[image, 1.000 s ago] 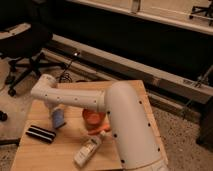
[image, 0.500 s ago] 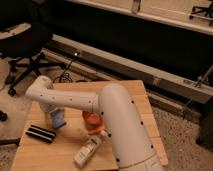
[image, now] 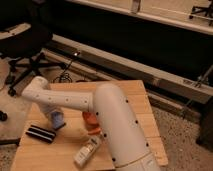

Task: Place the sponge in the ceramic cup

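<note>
- Gripper [image: 54,115]: at the end of the white arm [image: 75,102], low over the left half of the wooden table [image: 141,102]; whether it is open or closed cannot be told.
- Sponge [image: 59,121]: blue, at the gripper's tip, on the table top.
- Left edge: striped black block [image: 41,133] lies close to it, just in front of the sponge.
- Centre: orange bowl [image: 90,120], right of the sponge, partly behind the arm.
- Front edge: a pale bottle [image: 88,152] lies on its side near it.
- Open room: bare wood at the right rear corner and front left.
- Surroundings: speckled floor [image: 180,135], office chair [image: 26,46] at rear left, a cable [image: 66,75] behind the table.
</note>
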Robot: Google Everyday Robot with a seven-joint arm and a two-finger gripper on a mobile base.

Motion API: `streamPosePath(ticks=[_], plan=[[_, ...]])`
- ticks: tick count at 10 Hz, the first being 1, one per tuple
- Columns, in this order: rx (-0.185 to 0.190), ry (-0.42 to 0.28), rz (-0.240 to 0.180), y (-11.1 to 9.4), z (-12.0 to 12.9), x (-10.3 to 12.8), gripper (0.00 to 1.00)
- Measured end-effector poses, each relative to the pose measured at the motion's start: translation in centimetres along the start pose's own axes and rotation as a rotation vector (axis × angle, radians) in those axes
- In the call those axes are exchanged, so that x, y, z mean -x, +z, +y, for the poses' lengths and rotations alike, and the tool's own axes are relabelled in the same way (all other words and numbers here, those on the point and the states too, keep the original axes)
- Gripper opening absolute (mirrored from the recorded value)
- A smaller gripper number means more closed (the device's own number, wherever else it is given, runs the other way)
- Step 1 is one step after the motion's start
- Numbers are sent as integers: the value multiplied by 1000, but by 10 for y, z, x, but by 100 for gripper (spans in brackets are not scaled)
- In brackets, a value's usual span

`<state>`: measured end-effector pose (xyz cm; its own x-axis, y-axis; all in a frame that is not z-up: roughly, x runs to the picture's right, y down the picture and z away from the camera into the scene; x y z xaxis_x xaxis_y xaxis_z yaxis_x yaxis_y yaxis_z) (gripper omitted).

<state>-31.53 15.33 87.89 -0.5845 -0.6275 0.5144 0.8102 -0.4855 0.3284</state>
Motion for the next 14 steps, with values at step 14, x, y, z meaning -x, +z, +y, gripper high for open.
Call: streamPosePath(ticks=[14], plan=[[-73,-126,853,-137,130,61,0]])
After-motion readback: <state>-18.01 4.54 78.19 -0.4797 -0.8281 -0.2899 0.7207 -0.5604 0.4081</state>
